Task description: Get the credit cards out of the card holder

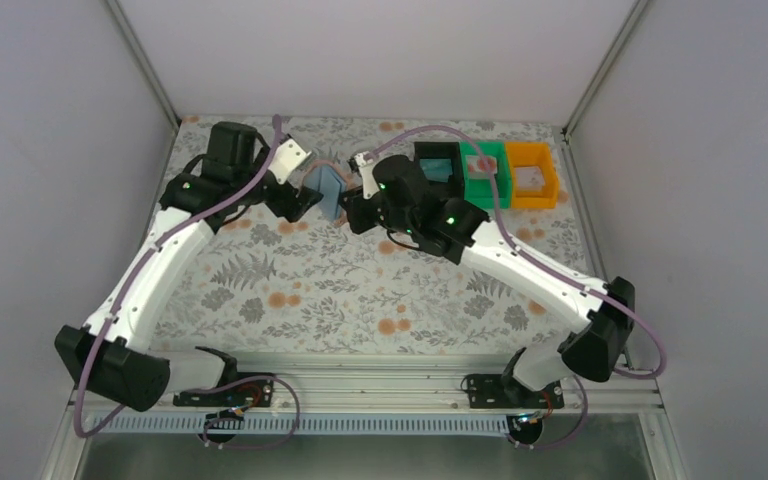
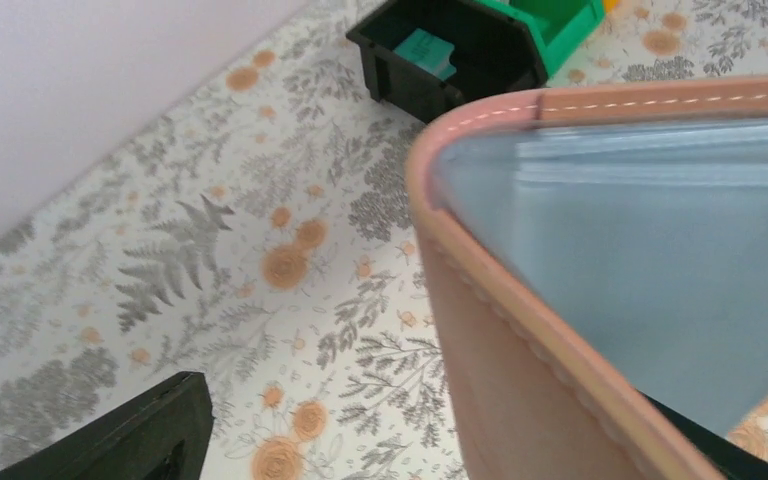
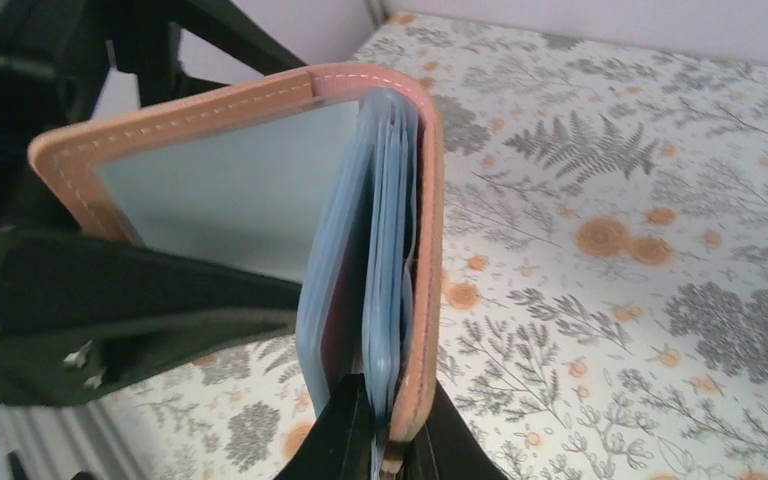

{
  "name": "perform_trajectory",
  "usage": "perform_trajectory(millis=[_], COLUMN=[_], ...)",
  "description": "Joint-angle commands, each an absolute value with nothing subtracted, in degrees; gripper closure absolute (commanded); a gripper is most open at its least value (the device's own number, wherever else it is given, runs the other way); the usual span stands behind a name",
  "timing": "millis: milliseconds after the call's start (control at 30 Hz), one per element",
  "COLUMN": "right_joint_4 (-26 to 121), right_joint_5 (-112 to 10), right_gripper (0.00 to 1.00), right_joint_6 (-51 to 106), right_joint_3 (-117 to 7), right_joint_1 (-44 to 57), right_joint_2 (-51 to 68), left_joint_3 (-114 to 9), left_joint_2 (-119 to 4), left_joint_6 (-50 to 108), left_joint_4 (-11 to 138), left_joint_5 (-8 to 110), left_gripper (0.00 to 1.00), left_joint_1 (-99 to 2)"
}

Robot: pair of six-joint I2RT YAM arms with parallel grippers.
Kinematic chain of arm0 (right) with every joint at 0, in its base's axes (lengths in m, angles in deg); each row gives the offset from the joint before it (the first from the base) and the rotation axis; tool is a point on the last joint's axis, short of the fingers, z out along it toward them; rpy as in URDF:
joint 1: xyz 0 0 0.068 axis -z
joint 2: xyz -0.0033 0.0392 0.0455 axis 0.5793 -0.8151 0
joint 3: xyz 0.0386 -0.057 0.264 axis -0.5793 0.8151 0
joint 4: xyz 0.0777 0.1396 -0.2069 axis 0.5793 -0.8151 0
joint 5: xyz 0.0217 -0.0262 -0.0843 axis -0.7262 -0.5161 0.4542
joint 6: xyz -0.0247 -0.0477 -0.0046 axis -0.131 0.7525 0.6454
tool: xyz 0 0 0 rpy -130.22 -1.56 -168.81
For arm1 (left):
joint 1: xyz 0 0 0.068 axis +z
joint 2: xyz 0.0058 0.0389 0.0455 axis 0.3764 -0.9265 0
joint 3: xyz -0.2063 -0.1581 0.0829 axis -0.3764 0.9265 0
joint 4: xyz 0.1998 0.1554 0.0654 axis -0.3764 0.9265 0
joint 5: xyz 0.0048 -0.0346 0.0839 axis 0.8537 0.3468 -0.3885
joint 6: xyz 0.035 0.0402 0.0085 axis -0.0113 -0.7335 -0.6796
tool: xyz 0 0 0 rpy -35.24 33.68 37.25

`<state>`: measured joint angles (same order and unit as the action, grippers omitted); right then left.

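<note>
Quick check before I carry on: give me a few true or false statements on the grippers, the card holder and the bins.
1. The right gripper is shut on the card holder. True.
2. The card holder lies flat and closed. False: it is held upright and opened.
3. A teal card lies in the black bin. True.
4. The orange bin stands between the other two. False: the green bin is in the middle, and the orange bin is at the end.
5. The left gripper is shut. False: its fingers are wide apart.
</note>
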<state>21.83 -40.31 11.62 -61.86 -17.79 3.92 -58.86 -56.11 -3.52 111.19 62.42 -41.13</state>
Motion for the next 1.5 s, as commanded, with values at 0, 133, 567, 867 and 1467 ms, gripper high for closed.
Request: perform_trajectory(millis=[0,133,567,867,1467], right_joint_4=[27.23,28.36,27.16,26.42,30.39], right_joint_5=[-48.45,-51.79,-63.15,-66.87,-65.62], right_gripper=[0.96,0.96,0.96,0.96,0.96], right_joint_6=[15.61,16.55,21.80,19.55,10.80], right_joint_3=[-60.64,-59.00,-57.12,-56.36,-66.98], right_joint_1=[-17.77,-16.72,-12.33,-9.19,-12.71], right_joint_2=[8.11,10.05,14.14,13.92,-0.65], left_joint_3=[-58.22,-58.34,-60.76,-58.40,-58.54], left_joint_2=[-52.20,-51.28,-45.19,-47.48,-53.16], left_joint_6=[-4.50,-5.84,-14.14,-10.89,-11.55], left_joint_4=[109.42,110.17,117.13,114.07,109.95], left_joint_5=[61.17,61.83,76.61,74.21,72.57], left_gripper=[0.13,0.16,0.28,0.21,0.00], left_joint_1=[-40.45,-38.65,-35.37,-35.03,-36.95])
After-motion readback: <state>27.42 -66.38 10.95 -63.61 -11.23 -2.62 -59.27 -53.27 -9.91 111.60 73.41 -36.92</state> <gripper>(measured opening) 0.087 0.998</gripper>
